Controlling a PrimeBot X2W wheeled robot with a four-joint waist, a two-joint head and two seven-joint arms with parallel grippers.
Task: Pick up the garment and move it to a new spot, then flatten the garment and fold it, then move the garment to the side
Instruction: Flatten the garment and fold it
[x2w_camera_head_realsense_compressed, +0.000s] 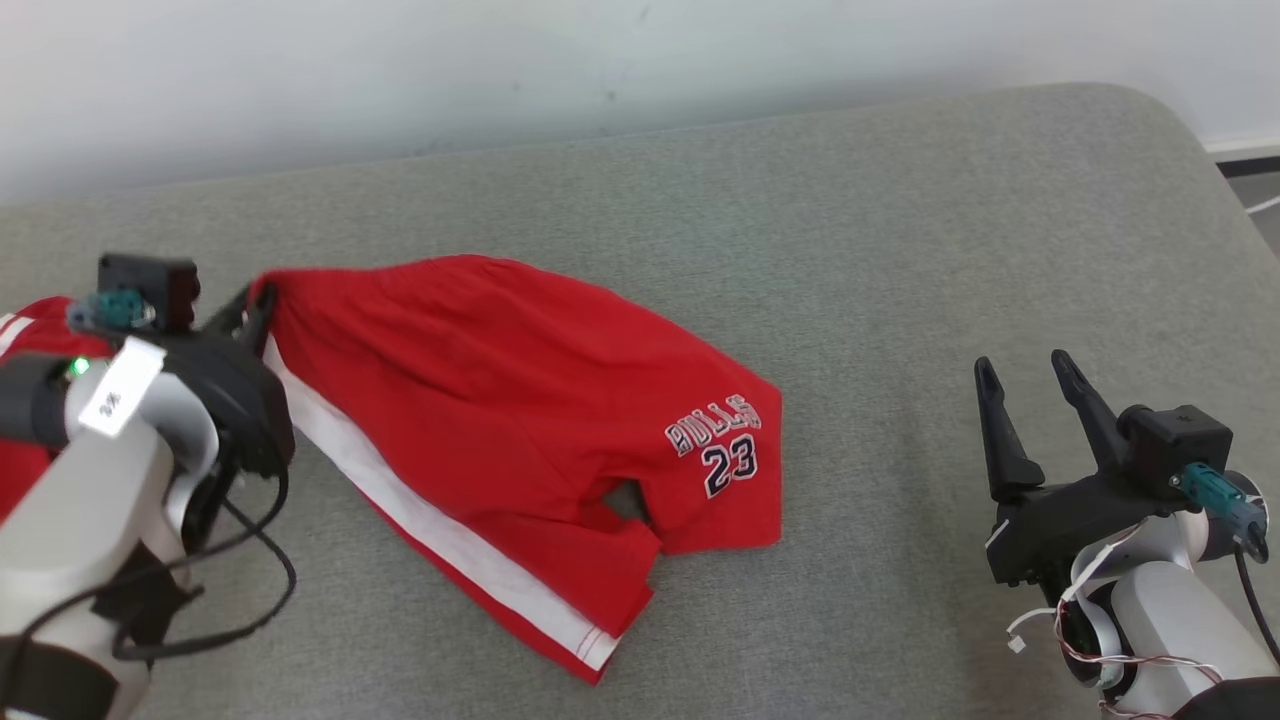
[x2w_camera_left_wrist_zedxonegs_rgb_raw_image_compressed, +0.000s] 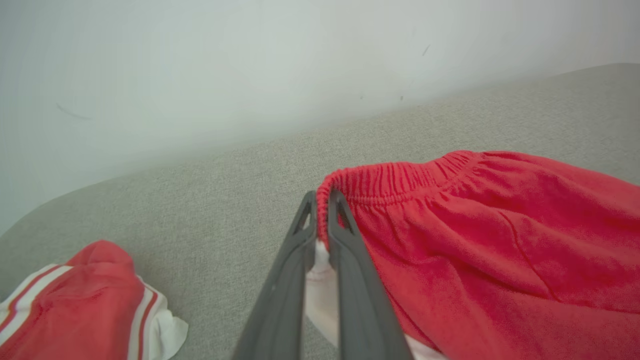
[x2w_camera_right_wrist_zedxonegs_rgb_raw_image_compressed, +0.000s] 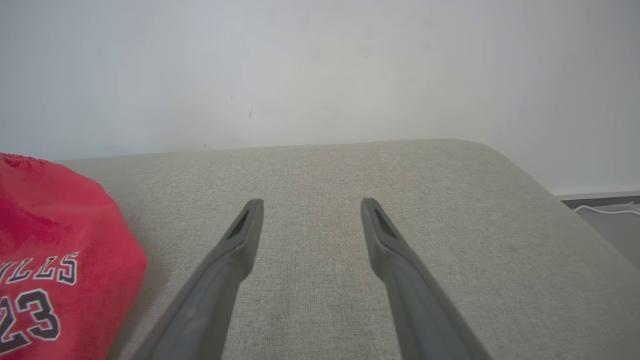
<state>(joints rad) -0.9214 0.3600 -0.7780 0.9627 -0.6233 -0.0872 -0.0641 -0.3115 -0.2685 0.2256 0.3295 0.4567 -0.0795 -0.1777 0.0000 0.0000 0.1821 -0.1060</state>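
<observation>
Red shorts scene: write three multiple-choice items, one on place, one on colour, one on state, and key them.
1. Where does the left claw grip the red shorts? A waistband end B leg hem C printed number
2. The side stripe is: A black B white C yellow
3. The right claw is: A shut on cloth B shut, empty C open, empty
Key: A, ribbed waistband sits between its fingers; B, a white band runs down the side; C, fingers spread over the bare grey cushion.

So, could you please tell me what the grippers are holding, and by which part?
The left gripper is shut on the red shorts, pinching the end of their elastic waistband. The right gripper is open and holds nothing.
</observation>
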